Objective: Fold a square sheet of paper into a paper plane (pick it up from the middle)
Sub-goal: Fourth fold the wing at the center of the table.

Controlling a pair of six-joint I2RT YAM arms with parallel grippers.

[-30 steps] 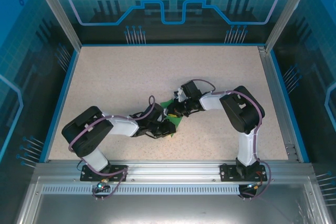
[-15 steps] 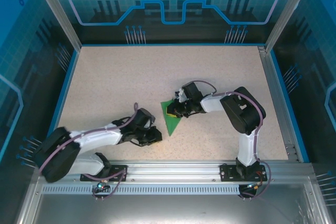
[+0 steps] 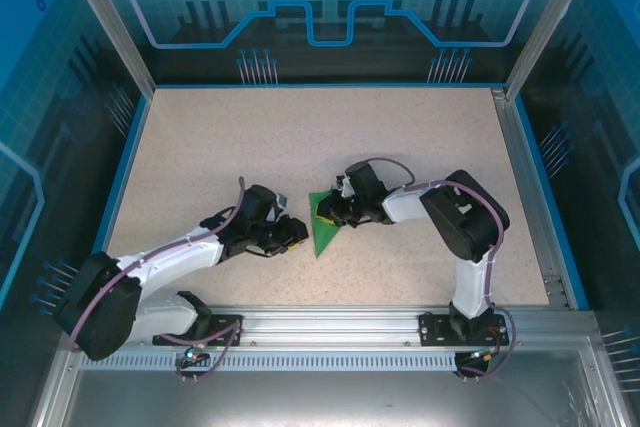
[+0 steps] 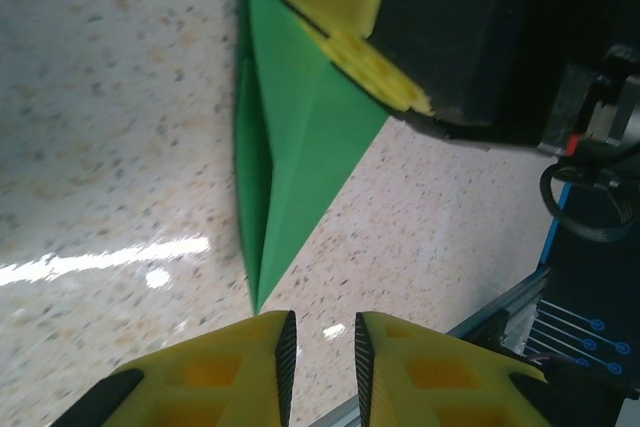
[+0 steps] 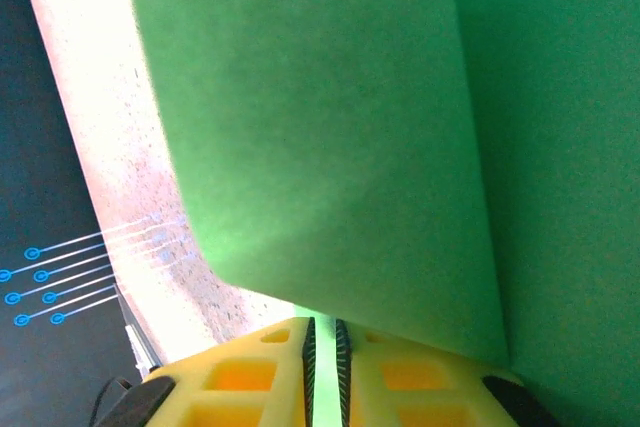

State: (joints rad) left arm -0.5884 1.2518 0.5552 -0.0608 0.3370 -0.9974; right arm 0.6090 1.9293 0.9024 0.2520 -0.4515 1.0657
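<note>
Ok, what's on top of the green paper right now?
The right gripper sits over the wide end of the green paper, its fingers slightly apart. The pointed end lies bare on the table. What the paper looks like beneath the gripper is covered.

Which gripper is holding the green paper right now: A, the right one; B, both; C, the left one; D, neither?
A: the right gripper is resting slightly open on the green paper, while the left gripper sits just short of the paper's pointed tip, jaws slightly apart with nothing between them.
</note>
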